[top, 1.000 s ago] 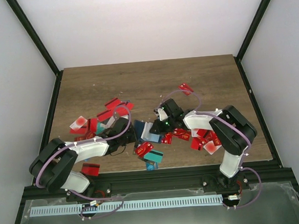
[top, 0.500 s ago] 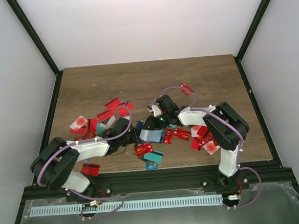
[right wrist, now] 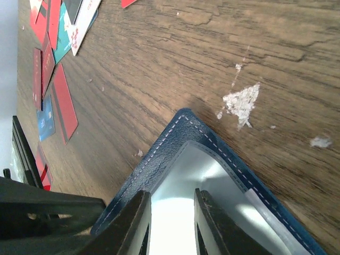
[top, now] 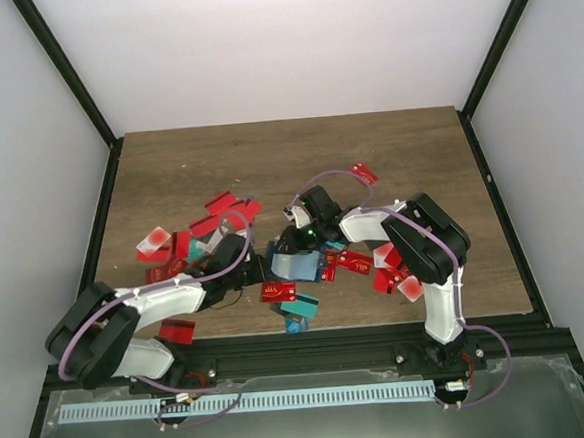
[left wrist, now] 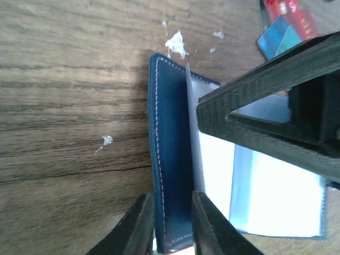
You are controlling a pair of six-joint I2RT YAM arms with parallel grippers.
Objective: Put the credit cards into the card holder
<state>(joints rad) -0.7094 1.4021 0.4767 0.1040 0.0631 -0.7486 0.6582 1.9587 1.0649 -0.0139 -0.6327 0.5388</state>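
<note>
The card holder [top: 293, 266] lies open near the table's front centre, navy outside with a pale lining. In the left wrist view its navy flap [left wrist: 170, 159] stands on edge between the fingers of my left gripper [left wrist: 171, 196], which is slightly open. My right gripper [right wrist: 171, 194] is open, its fingertips down over the pale lining [right wrist: 212, 175]; one of its black fingers [left wrist: 265, 90] shows in the left wrist view. Credit cards, mostly red [top: 221, 204], lie scattered on both sides, with a red one [top: 277, 291] and a teal one [top: 300, 305] just in front of the holder.
More cards [top: 391, 272] lie at the left [top: 158, 243], by the front edge [top: 177, 331] and under the right arm. One red card [top: 363, 172] sits apart further back. Black frame posts [top: 66, 74] bound the table's sides.
My right gripper has moved left onto the open card holder and its jaws have spread a little. My left arm has stretched out lower, its gripper staying at the holder's left flap.
</note>
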